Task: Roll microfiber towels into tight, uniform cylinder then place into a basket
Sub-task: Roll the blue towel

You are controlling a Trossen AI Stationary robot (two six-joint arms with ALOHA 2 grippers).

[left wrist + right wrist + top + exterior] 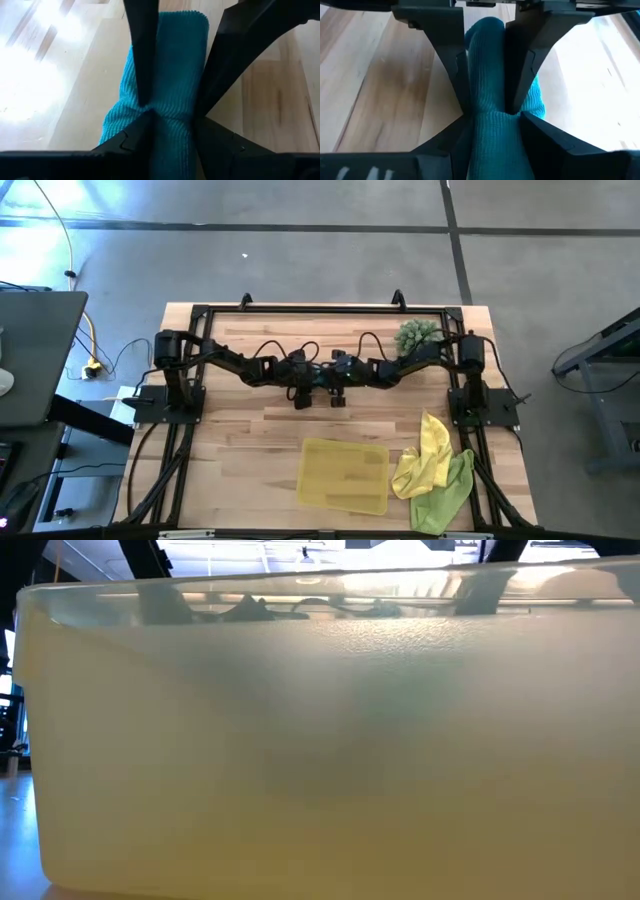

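Your two arms meet at the middle of the table [250, 430], toward the far side, wrists facing each other. The left gripper [302, 392] and right gripper [337, 392] sit just beside one another there, both down at the wood.

Teal towel [172, 80]: it lies between the two grippers, bunched into a narrow roll. Its long axis runs along the line from one gripper to the other, so each wrist camera looks down the length of it. In the left wrist view the far end of the roll is a squared, flat edge; in the right wrist view [490, 75] the far end is rounded.

Left gripper [167, 117]: fingers stand on either side of the teal roll, closed in against it, the cloth pinched where they meet it.

Right gripper [487, 112]: fingers also sit on both sides of the roll, pressed to the ribbed cloth.

Basket [345, 473]: near edge of the table, slightly right of centre. Its pale, see-through wall [320, 760] fills the low view.

Yellow towel [425, 455] and green towel [445, 492]: crumpled, touching and partly overlapping, just right of the basket, on the wood.

Spiky plant [416, 335]: far right corner, beside the right arm.
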